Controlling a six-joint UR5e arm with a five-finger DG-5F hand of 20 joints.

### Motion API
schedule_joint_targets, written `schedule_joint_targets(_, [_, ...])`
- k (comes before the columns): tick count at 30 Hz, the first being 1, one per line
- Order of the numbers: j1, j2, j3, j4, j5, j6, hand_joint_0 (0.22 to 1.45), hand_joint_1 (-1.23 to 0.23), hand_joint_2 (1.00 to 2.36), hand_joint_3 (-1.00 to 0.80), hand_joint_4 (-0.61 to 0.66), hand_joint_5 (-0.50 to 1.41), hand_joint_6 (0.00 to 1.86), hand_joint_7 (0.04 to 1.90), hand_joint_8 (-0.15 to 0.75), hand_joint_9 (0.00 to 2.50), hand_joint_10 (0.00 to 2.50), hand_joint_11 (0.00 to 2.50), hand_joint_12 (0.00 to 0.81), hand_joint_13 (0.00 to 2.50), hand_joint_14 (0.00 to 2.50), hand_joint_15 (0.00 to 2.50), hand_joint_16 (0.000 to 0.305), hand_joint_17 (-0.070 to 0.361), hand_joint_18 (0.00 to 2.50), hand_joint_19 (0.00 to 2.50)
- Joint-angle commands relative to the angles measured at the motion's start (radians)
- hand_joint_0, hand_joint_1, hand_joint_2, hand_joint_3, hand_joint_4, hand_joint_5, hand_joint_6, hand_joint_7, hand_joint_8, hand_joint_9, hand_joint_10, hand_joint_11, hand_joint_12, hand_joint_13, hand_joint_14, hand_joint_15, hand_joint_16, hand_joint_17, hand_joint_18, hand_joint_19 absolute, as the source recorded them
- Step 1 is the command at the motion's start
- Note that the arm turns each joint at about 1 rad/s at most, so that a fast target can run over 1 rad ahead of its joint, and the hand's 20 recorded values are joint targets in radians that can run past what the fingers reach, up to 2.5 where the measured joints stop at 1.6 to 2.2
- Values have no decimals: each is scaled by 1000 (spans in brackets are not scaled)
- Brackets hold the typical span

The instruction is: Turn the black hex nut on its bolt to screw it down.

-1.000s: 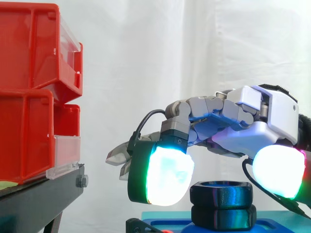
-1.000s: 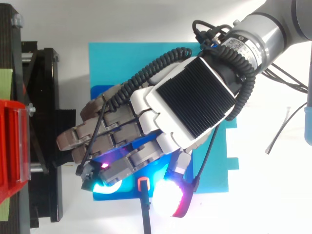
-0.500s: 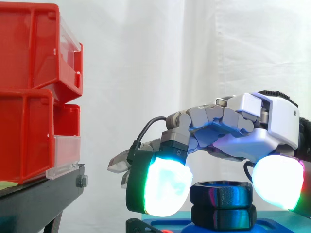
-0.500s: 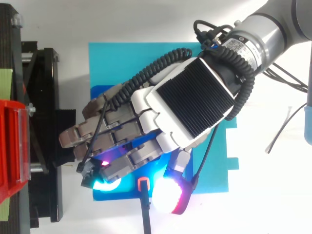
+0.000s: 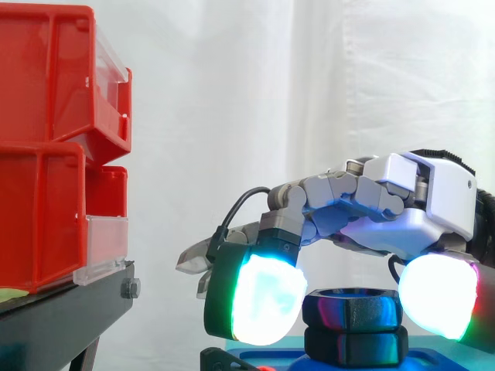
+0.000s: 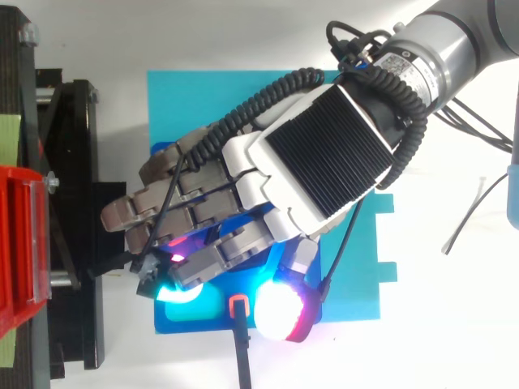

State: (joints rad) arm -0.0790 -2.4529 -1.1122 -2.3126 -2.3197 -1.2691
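The black hex nut (image 5: 352,308) sits on top of a second black hex piece (image 5: 356,345), both on a blue base (image 5: 263,357) at the bottom of the side view. The hand (image 5: 402,209) arches palm down just above the nut and reaches in from the right. Seen from the top, the hand (image 6: 324,154) covers the nut and most of the blue base (image 6: 188,322). Whether the hand touches the nut is hidden.
Red bins (image 5: 46,154) are stacked on a black stand (image 5: 62,325) to the left, close to the hand's far end. A teal mat (image 6: 203,105) lies under the blue base. A thin loose wire (image 6: 470,215) lies on the white table at the right.
The hand has sunk a little toward the nut in the side view. In the top view it has shifted toward the upper edge and turned slightly. The nut looks unmoved.
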Motion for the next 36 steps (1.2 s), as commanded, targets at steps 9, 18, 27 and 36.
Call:
schedule_joint_targets(9, [-15, 0, 0, 6, -12, -1, 456, -213, 1000, -500, 369, -111, 618, 909, 348, 618, 5, 203, 378, 575, 7, 184, 62, 139, 619, 616])
schedule_joint_targets(18, [-25, 0, 0, 6, -29, 1, 364, -235, 1000, -500, 437, -115, 564, 966, 391, 626, 4, 208, 428, 594, 6, 181, 74, 166, 664, 591])
schedule_joint_targets(27, [-27, 0, 0, 1, -33, 1, 427, -519, 1000, -500, 376, -125, 504, 1063, 348, 593, 5, 203, 383, 568, 7, 187, 64, 145, 615, 610])
schedule_joint_targets(36, [-28, 0, 0, -13, -43, 1, 517, -512, 1000, -500, 333, -121, 525, 1057, 316, 595, 6, 221, 347, 556, 8, 198, 56, 125, 576, 629])
